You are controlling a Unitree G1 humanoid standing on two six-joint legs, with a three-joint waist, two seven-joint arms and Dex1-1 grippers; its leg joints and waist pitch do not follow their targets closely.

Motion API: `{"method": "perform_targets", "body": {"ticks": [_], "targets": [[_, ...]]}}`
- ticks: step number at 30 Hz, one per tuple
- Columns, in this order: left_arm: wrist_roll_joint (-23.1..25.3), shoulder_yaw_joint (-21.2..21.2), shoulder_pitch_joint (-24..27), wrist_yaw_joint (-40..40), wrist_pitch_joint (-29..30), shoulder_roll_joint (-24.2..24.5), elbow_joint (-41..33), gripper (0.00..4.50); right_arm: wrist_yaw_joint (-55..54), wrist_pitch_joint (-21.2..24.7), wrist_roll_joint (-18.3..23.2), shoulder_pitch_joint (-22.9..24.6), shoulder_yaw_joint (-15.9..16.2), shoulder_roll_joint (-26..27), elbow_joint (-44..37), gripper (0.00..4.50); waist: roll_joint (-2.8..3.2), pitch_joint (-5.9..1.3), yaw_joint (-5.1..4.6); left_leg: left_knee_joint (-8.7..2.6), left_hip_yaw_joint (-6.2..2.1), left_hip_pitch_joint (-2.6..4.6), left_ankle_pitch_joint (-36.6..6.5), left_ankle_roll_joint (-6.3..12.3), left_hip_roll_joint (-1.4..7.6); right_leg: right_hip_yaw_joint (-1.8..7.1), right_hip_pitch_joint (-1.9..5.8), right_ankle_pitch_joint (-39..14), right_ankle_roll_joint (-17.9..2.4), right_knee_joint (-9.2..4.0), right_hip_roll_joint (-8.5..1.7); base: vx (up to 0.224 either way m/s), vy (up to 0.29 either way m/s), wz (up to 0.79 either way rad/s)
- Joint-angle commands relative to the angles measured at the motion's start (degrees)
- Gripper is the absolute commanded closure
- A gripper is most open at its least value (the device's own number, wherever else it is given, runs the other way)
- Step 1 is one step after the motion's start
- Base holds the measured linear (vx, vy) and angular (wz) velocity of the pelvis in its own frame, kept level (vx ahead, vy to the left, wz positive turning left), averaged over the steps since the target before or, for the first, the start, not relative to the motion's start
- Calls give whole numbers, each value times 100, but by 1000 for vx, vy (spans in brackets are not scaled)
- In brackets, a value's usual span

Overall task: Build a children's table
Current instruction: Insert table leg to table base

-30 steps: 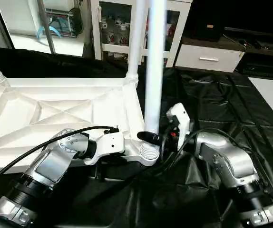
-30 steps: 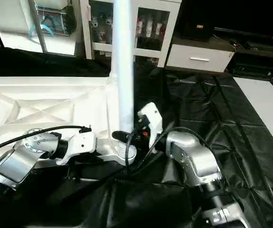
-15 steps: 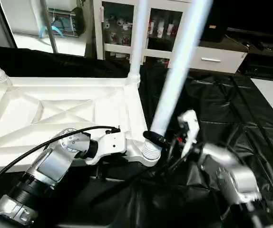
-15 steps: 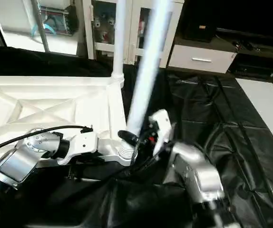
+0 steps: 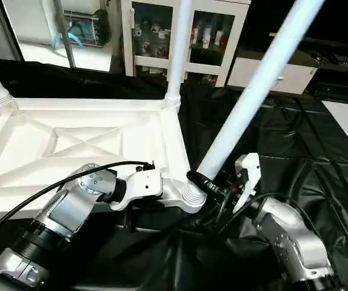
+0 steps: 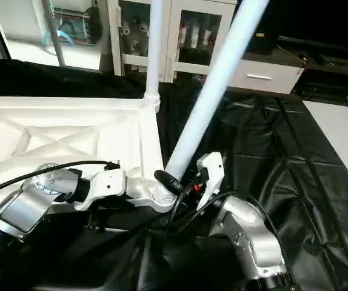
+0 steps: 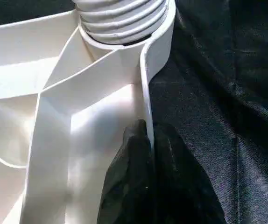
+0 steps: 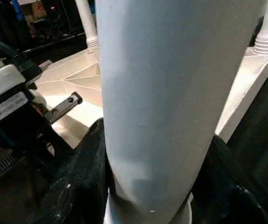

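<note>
1. While the tabletop lies underside up on the black-draped worktop, the step in hand is seating a leg in the near corner socket; I judge the task a good way along, since two other legs stand upright in the far corners.
2. The right gripper holds the tilted leg just above its ribbed foot, its fingers closed round the shaft, and the leg leans away from the tabletop, up and out over the right arm.
3. The left gripper is closed narrow on the tabletop's rim wall, a finger on each side of it, just short of the same socket, steadying the tabletop.
4. The next move, as I read it, calls for bringing the leg upright so its foot sits square in the socket, then turning or pressing it home; how far the ribbed foot is already in, I cannot tell.
5. Edges to mind: the rim wall runs straight on from the left gripper's fingers to the socket, so the two grippers work near each other.
6. Open room lies outward from the right gripper, over bare black cloth; behind the leg stand a cabinet and a drawer unit, well apart.
</note>
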Motion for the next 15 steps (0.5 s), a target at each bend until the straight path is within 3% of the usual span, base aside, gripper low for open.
{"method": "perform_targets", "body": {"ticks": [1, 5, 11, 15], "targets": [[140, -175, 55, -45, -64, 104, 166, 450, -214, -4, -496, 238, -25, -252, 344, 262, 94, -186, -10, -554, -186, 47, -1469, -142, 450, 318, 127, -890, -1238, -474, -470, 0, 0, 0], [138, -181, 34, -31, -57, 110, 181, 450, -142, -120, -621, 327, 151, -332, 306, 262, 97, -178, -11, -559, -188, 47, -1503, -129, 449, 323, 124, -941, -1219, -487, -471, 0, 0, 0], [135, -190, 26, -45, -44, 125, 186, 450, -22, 93, -857, 275, 467, -536, 320, 262, 84, -175, -10, -555, -181, 40, -1360, -44, 445, 319, 140, -814, -1225, -480, -464, 0, 0, 0], [126, -202, 42, -64, -32, 141, 161, 450, 95, 303, -1086, 137, 766, -766, 350, 262, 80, -143, -28, -583, -198, 42, -1598, -103, 451, 321, 120, -1331, -1103, -529, -469, 0, 0, 0]]}}
